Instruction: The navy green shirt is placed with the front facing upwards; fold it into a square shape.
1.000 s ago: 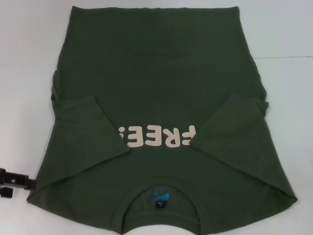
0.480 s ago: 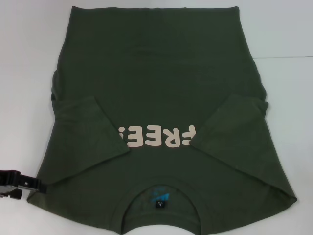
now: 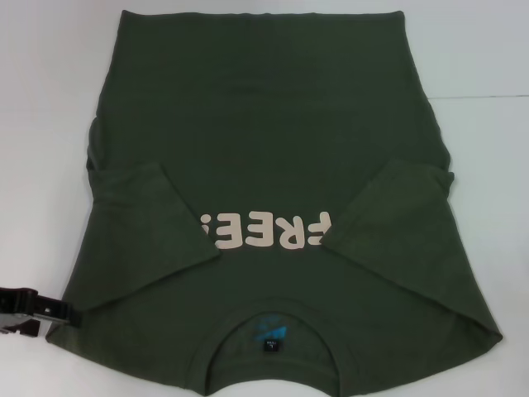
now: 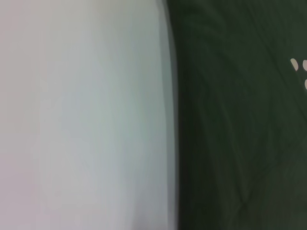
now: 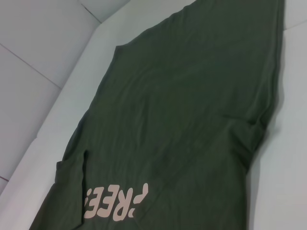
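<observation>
Left gripper [image 3: 37,310]: dark, blocky metal, low at the left shoulder corner of the navy green shirt [image 3: 264,141], its tip touching the cloth edge; whether its fingers are spread or closed cannot be told. The shirt lies flat, front up, on the smooth white table [image 3: 41,99], matte cotton with soft creases. Both short sleeves are folded inward over the chest as slanted flaps. Between them, the cream "FREE!" print [image 3: 269,231]. Below it, the round ribbed collar [image 3: 269,318] with a small blue-and-black label [image 3: 269,335]. Right gripper not visible.
</observation>
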{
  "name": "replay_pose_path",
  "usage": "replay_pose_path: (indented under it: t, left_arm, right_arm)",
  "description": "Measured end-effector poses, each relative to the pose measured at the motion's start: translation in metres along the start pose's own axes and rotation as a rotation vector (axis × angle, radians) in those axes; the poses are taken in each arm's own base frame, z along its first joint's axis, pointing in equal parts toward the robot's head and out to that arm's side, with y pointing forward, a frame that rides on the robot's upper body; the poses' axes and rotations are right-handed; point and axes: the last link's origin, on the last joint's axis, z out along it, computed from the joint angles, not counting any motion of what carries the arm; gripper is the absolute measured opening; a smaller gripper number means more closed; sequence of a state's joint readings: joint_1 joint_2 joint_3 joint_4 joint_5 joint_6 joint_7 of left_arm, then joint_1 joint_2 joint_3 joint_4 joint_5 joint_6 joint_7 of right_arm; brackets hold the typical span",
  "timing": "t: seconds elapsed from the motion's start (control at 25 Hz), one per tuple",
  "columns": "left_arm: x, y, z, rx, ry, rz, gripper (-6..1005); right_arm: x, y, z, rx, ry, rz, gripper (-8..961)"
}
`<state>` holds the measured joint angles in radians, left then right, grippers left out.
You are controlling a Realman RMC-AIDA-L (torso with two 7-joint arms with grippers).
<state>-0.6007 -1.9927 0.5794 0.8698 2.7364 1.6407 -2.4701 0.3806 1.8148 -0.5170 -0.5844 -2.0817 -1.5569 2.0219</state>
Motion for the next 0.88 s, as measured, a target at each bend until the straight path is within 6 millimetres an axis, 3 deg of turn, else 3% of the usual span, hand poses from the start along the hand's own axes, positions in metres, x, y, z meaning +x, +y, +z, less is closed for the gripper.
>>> replay_pose_path:
  t: [0.88]
  left_arm:
    - [0.0016, 0.0039, 0.008, 0.005, -0.013, 0.019, 844]
  right_arm:
    - [0.0008, 0.0014, 0.0031, -0.006, 0.005, -0.001, 940]
